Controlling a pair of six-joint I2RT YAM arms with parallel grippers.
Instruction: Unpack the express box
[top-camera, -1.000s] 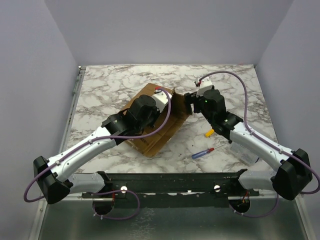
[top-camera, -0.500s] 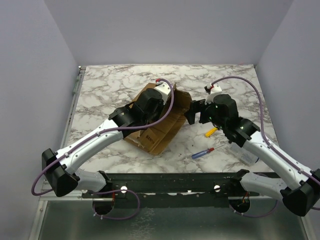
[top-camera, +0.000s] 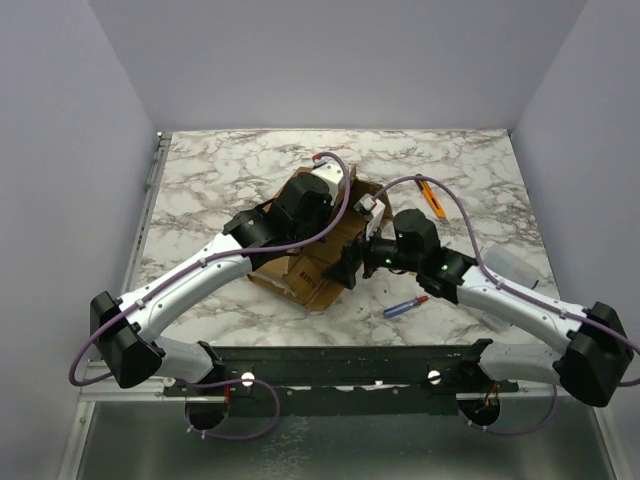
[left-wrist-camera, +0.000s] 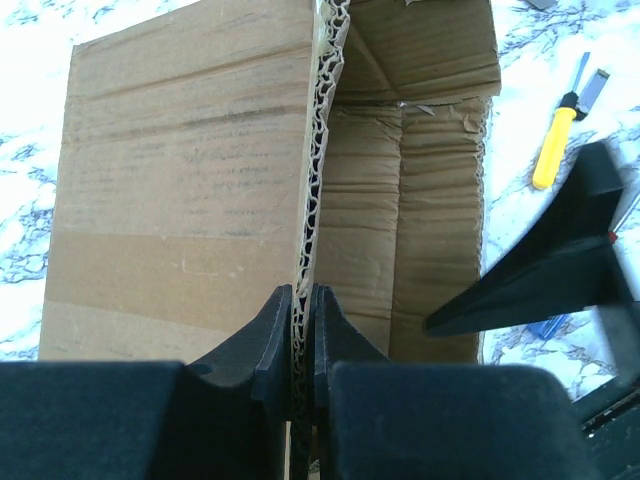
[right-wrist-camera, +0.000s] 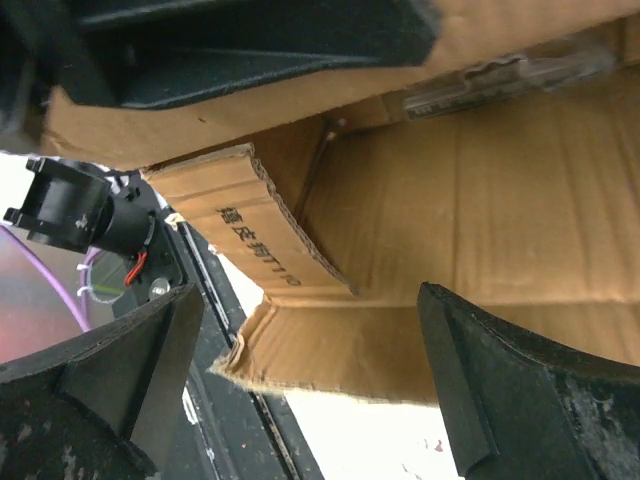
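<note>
The left fingers (left-wrist-camera: 295, 332) are pressed together on the raw corrugated edge of a flap (left-wrist-camera: 318, 150) of the express box (top-camera: 300, 275). That edge stands upright between them and runs straight away from the tips. Left of the flap lies a broad outer cardboard panel. To its right is the box's open inside, with bare brown walls and floor. Further right of these fingers, one black finger of the other arm slants in toward the box's right wall; whether it touches the cardboard cannot be told.

The right fingers (top-camera: 352, 268) are spread wide with nothing in their grasp. In the right wrist view the open box fills the gap between them. A short flap (right-wrist-camera: 255, 235) with printed characters juts out just beyond the left tip. A clear glossy strip (right-wrist-camera: 510, 72) lies deeper in, up and to the right; it could be tape or a case. The left arm's black body crosses above them.

The box sits on the marbled table (top-camera: 220, 170), around its middle, with the left fingers on its far side and the right fingers at its near right edge. A yellow-handled cutter (top-camera: 430, 200) lies on the table beyond the right fingers, apart from the box. A blue-handled screwdriver (top-camera: 405, 305) lies on their near right side, near the box but not touching it.
</note>
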